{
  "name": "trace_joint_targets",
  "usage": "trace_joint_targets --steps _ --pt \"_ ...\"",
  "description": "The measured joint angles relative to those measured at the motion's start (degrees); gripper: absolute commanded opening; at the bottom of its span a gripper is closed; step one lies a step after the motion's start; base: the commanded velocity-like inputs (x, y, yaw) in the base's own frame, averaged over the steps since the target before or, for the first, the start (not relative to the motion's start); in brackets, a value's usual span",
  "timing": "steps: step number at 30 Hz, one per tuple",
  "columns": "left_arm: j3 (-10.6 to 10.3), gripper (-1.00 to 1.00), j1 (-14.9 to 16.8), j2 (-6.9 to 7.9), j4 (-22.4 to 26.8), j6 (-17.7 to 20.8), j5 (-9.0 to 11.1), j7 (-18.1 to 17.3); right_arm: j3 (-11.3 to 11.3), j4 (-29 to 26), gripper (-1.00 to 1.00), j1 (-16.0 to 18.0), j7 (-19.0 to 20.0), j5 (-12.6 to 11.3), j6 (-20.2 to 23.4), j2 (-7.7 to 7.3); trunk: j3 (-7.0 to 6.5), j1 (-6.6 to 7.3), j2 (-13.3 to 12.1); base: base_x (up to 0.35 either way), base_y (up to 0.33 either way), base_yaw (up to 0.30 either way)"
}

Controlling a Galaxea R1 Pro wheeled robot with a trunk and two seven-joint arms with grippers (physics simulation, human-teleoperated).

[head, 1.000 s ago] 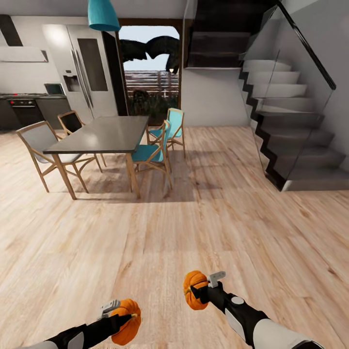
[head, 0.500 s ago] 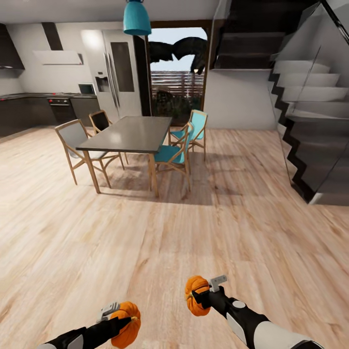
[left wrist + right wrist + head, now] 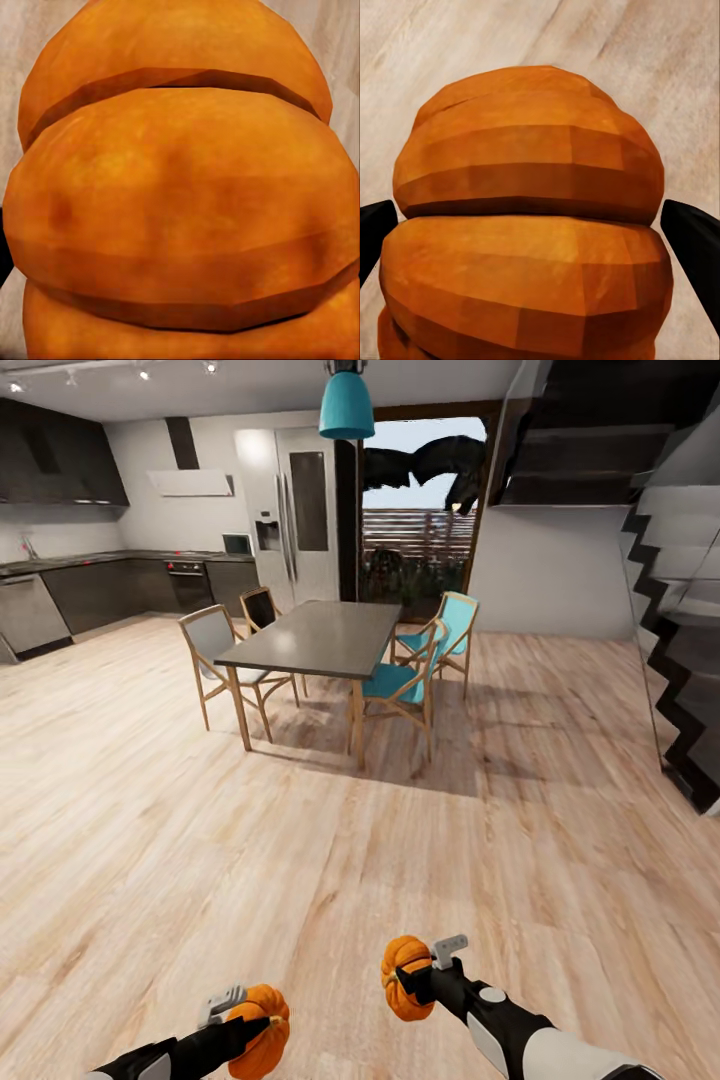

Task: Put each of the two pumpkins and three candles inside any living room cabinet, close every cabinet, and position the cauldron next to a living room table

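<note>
I carry two orange ribbed pumpkins low over the wooden floor. One pumpkin (image 3: pixel 260 1032) sits in my left gripper (image 3: pixel 255 1025), which is shut on it at the bottom left of the head view; up close its orange ribs (image 3: pixel 180 202) crowd the left wrist view. The other pumpkin (image 3: pixel 402 978) is held in my right gripper (image 3: pixel 410 980), shut on it at the bottom centre-right. In the right wrist view this pumpkin (image 3: pixel 529 225) sits between two black fingertips (image 3: pixel 694 240). The candles, cabinet and cauldron are out of view.
A grey dining table (image 3: pixel 315 640) with several wooden chairs, two with teal seats (image 3: pixel 400 685), stands ahead. Dark kitchen counters (image 3: pixel 100 585) and a fridge (image 3: pixel 295 520) line the back left. A staircase (image 3: pixel 685 660) rises at right. Wide wooden floor (image 3: pixel 300 860) lies between.
The whole view has swung to the left: table and stairs slid rightward in the picture and the kitchen counters came in. Both pumpkins stay held in the same places.
</note>
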State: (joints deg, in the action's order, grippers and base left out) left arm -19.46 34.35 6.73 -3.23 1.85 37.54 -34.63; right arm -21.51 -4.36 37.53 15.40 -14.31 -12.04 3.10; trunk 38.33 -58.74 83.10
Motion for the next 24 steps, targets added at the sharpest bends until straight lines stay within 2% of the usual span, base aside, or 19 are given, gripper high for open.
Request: trace_joint_targets --steps 24 --pt "0.0 -1.0 -0.1 -0.14 0.0 0.0 0.0 0.0 -0.1 0.0 -1.0 -0.2 -0.1 -0.1 0.0 0.01 -4.31 5.27 -9.6 0.0 0.0 0.288"
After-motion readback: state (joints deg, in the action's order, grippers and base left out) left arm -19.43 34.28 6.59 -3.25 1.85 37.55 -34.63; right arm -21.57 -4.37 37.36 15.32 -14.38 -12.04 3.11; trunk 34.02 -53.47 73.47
